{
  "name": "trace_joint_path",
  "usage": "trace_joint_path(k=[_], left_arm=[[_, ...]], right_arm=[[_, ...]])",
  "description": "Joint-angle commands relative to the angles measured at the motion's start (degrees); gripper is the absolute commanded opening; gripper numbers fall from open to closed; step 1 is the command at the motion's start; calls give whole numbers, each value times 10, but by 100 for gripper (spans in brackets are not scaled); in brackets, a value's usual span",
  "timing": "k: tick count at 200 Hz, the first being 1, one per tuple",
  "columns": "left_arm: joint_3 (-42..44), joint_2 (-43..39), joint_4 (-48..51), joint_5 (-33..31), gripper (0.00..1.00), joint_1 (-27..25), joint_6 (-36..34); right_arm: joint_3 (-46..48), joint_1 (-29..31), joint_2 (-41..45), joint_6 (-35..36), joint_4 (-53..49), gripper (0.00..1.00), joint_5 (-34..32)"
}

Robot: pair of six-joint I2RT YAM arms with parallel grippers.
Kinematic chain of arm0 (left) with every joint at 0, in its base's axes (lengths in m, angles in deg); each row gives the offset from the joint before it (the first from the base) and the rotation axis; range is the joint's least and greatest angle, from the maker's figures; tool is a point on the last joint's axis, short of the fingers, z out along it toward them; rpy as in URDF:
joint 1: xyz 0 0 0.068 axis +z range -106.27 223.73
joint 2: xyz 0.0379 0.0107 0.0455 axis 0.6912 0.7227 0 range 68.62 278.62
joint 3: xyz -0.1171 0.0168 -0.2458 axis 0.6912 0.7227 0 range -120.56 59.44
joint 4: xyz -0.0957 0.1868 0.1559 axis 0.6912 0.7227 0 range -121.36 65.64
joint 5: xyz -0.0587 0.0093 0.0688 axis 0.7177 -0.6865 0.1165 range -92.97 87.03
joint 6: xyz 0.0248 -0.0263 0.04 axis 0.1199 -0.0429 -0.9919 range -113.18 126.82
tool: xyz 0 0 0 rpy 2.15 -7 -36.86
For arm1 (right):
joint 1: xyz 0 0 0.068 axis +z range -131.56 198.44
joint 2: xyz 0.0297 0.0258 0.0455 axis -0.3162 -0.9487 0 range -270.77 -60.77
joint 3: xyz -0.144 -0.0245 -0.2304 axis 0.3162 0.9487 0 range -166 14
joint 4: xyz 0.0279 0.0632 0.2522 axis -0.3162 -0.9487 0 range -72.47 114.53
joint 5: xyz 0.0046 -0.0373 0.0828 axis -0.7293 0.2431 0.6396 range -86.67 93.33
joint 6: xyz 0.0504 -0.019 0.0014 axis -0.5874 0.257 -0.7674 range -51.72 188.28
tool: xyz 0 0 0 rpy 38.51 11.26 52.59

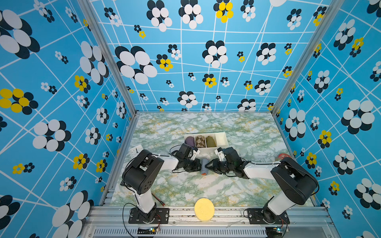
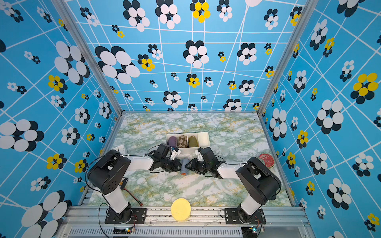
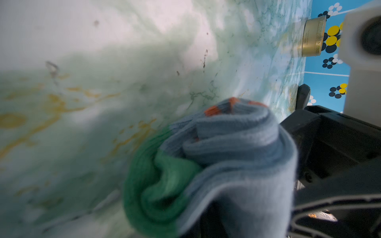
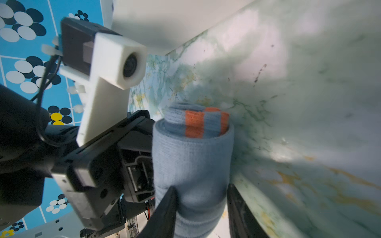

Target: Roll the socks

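The socks (image 1: 204, 168) are a grey-blue roll lying on the marble table between my two grippers, just in front of the tray, in both top views. The orange end (image 2: 183, 174) faces the near edge. In the left wrist view the socks (image 3: 226, 156) show a green toe curled inside the roll. My left gripper (image 1: 199, 165) is shut on that side, its fingers hidden by fabric. In the right wrist view my right gripper (image 4: 203, 191) straddles the socks (image 4: 191, 156). One of its fingers (image 4: 167, 210) dents the fabric and the other touches the roll's edge.
A white divided tray (image 1: 221, 137) behind the grippers holds purple, checkered and olive rolled socks. A red-lidded tin (image 2: 266, 160) stands at the right wall, and a small clock (image 1: 136, 151) at the left. A yellow sponge (image 1: 204, 209) lies on the front rail, and a thin brush (image 1: 158, 199) near the left base.
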Motion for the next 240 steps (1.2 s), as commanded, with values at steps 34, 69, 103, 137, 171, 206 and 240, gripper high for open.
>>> trace_joint_path(k=[34,69,103,137,171,206,240], left_arm=[[24,45,99,-82,7,-10,-7],[25,46,97,-82,7,-10,-7],[25,46,95,-82,7,-10,-6],[22,46,94,-81,7,-11,-6],[22,46,94,-80,7,-11,-6],[19,55,93,-79,7,-11,-6],[19,54,95,-80,7,-12,-6]], right_arm=[[-27,18,-28,5,-16,42,6],[-35,19,-41,18,-58,42,-1],[-49,27,-55,28,-82,42,5],[-76,37,-69,58,-143,37,2],[-86,40,-77,67,-165,25,-3],[-94,46,-86,76,-187,12,-11],[-102,45,-91,86,-233,0,-43]])
